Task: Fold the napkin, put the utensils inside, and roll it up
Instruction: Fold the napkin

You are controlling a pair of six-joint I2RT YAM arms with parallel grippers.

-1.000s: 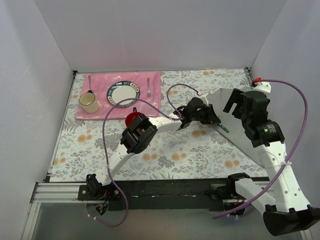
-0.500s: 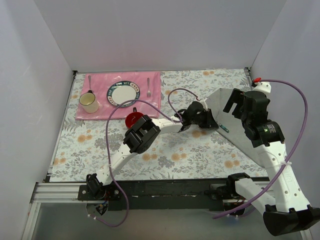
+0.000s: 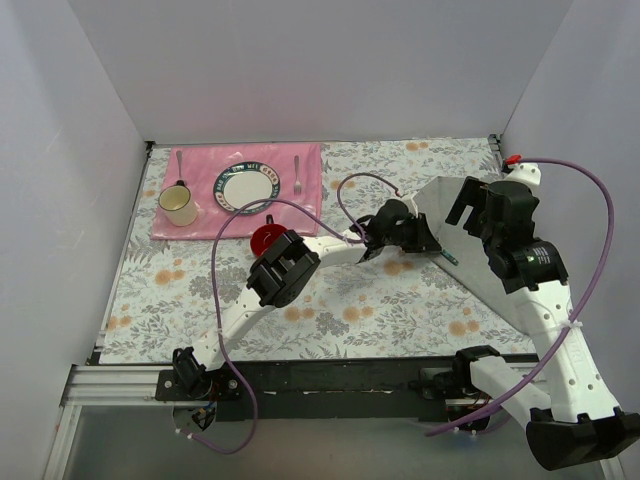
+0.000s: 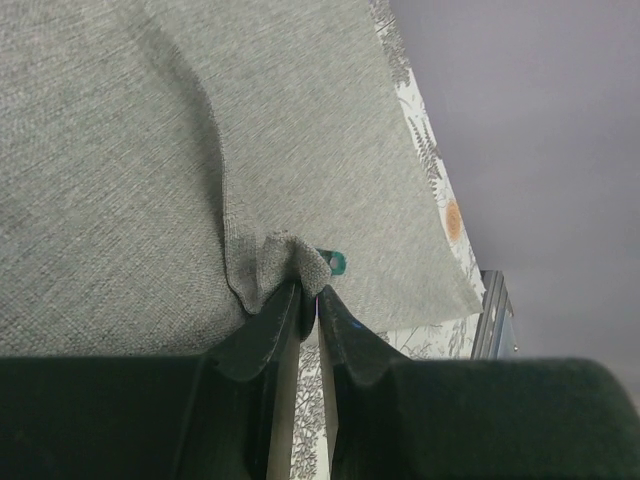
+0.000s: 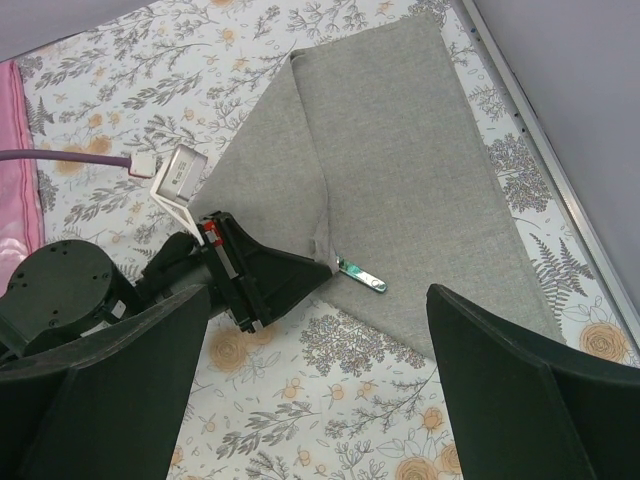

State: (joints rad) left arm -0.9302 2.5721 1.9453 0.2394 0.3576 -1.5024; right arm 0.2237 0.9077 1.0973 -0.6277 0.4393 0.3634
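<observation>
Two arms reach over the right half of the floral table in the top view, where the napkin (image 3: 437,200) lies as a plain mid-grey sheet, unpatterned, partly hidden under the right arm. The left gripper (image 3: 432,247) sits at its left edge, and a short teal sliver of the utensil (image 3: 447,257) shows just beside its tip. The right gripper (image 3: 472,214) hangs above the cloth, apart from it. Far off on the left, a pink placemat (image 3: 200,170) carries a plate (image 3: 245,187), a mug (image 3: 180,206), a spoon (image 3: 179,165) and a fork (image 3: 297,172). From the left wrist, the napkin (image 4: 120,150) fills most of the view with a fine woven texture, a soft ridge curving down to a small bunched corner. The left gripper (image 4: 308,290) has its jaws nearly closed on that bunch – cloth pinched between the fingers (image 4: 275,320) – and the green end of the utensil (image 4: 338,263) peeps out just beyond the pinch. From the right wrist, the napkin (image 5: 410,150) reads as a long slanted panel with crisp edges; its left flap is raised, a crease running from the far corner down to the left gripper (image 5: 325,265). The utensil (image 5: 362,275) lies on the grey near the cloth's near edge, silver with a greenish end, close to that pinch. The right gripper's fingers (image 5: 100,390) stand spread wide at both sides of the frame – nothing between them.
</observation>
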